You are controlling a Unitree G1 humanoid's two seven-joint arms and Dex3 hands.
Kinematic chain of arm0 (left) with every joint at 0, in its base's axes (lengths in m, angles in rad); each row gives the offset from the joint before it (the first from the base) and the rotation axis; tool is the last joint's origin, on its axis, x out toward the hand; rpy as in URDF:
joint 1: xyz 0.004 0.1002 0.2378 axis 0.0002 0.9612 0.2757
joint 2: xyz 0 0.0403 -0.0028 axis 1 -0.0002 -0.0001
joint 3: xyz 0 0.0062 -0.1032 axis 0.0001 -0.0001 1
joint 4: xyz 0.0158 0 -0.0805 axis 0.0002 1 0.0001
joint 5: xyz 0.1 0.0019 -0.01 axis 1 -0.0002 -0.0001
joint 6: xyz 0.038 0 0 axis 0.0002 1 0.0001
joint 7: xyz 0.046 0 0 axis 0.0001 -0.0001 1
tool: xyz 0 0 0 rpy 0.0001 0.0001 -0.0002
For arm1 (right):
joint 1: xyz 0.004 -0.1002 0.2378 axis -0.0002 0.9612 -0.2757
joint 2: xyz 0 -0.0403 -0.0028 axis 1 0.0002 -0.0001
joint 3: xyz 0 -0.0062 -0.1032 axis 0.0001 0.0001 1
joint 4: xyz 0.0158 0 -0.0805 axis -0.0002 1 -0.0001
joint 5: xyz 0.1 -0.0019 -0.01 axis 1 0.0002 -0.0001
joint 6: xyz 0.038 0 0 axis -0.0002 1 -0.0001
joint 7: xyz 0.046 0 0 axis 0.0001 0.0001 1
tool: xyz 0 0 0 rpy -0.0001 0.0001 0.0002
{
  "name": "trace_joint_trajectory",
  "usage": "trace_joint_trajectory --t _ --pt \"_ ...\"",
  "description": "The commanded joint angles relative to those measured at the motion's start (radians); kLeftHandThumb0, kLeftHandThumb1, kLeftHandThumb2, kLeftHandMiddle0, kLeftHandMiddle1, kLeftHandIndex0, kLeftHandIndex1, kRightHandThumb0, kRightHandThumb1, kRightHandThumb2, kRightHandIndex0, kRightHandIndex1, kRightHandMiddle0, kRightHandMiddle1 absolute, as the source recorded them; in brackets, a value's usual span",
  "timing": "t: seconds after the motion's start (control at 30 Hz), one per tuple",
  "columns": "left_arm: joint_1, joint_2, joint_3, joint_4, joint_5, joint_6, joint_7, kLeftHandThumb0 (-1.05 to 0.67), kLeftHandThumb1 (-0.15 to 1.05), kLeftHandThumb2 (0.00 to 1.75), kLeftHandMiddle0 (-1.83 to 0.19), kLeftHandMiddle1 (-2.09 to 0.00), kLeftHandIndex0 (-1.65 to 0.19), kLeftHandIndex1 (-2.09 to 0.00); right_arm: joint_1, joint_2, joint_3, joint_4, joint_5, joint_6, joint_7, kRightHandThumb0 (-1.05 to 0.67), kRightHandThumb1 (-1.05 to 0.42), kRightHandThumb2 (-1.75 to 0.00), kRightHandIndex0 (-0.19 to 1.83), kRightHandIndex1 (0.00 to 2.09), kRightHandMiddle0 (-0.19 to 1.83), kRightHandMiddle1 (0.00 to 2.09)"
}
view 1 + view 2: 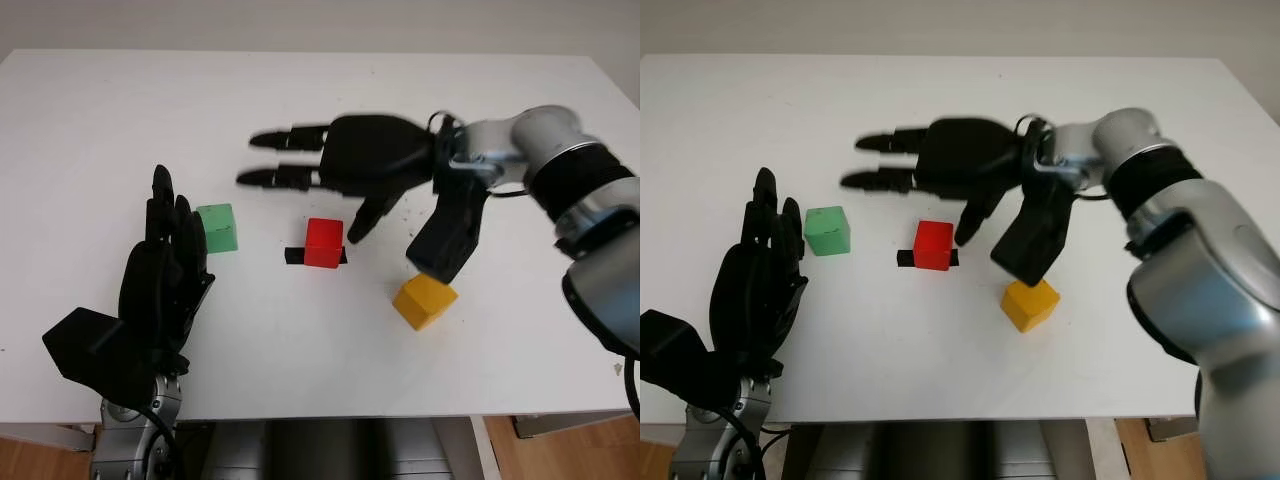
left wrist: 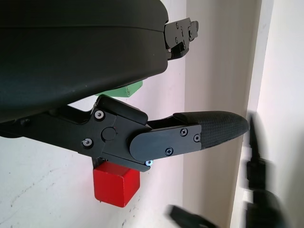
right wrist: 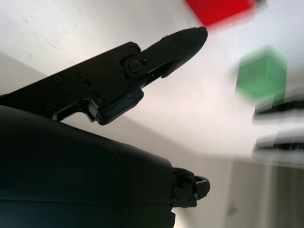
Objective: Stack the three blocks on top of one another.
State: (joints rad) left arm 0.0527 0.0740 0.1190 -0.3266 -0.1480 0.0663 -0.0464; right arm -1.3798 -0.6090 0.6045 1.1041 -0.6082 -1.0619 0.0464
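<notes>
Three blocks lie apart on the white table (image 1: pixel 90 120). The green block (image 1: pixel 217 228) is on the left, the red block (image 1: pixel 324 242) sits in the middle on a black mark, and the yellow block (image 1: pixel 424 300) is nearer the front right. My right hand (image 1: pixel 300 192) hovers open just behind and above the red block, holding nothing, its thumb pointing down beside that block. My left hand (image 1: pixel 172 215) stands open just left of the green block, not touching it. The left wrist view shows the red block (image 2: pixel 116 183) and a sliver of the green block (image 2: pixel 126 89).
The table's front edge (image 1: pixel 330 412) runs just below my left hand. A black camera housing (image 1: pixel 447 240) on my right wrist hangs right above the yellow block. Bare tabletop stretches to the far left and along the back.
</notes>
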Motion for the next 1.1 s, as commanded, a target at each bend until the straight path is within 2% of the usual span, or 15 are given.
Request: trace_joint_trajectory --t 0.0,0.17,0.3,0.53,0.77,1.07 --pt "-0.006 0.005 0.008 0.002 0.002 -0.010 -0.002 -0.79 1.05 0.57 0.19 -0.03 0.19 -0.04 0.073 -0.049 -0.092 -0.040 0.152 0.019 0.149 -0.57 -0.88 -0.06 0.11 0.11 0.15 0.26" --pt "-0.018 0.003 0.013 0.010 -0.003 -0.012 -0.003 -0.78 1.05 0.56 0.18 -0.05 0.18 -0.05 0.207 -0.135 -0.222 -0.189 0.333 0.103 0.388 -0.58 -0.90 -0.06 0.23 0.15 0.27 0.33" --pt "-0.021 0.011 0.013 0.010 -0.005 -0.010 -0.016 -0.79 1.05 0.57 0.19 -0.04 0.19 -0.04 0.355 -0.228 -0.315 -0.385 0.412 0.230 0.505 -0.59 -0.92 -0.06 0.21 0.10 0.26 0.27" --pt "-0.025 0.016 0.017 -0.001 -0.004 0.008 -0.018 -0.79 1.05 0.57 0.19 -0.04 0.19 -0.04 0.620 -0.339 -0.473 -0.687 0.465 0.406 0.574 -0.62 -0.95 -0.06 0.18 0.05 0.29 0.15" --pt "-0.034 0.025 0.018 0.004 -0.011 0.015 -0.031 -0.79 1.05 0.58 0.19 -0.03 0.19 -0.01 0.814 -0.376 -0.574 -0.859 0.492 0.416 0.601 -0.63 -0.97 -0.06 0.16 0.05 0.33 0.13" --pt "-0.038 0.032 0.026 0.011 -0.020 0.015 -0.046 -0.79 1.05 0.59 0.19 0.00 0.19 0.00 0.951 -0.396 -0.642 -1.003 0.452 0.447 0.610 -0.70 -0.99 -0.06 0.08 0.03 0.32 0.09"
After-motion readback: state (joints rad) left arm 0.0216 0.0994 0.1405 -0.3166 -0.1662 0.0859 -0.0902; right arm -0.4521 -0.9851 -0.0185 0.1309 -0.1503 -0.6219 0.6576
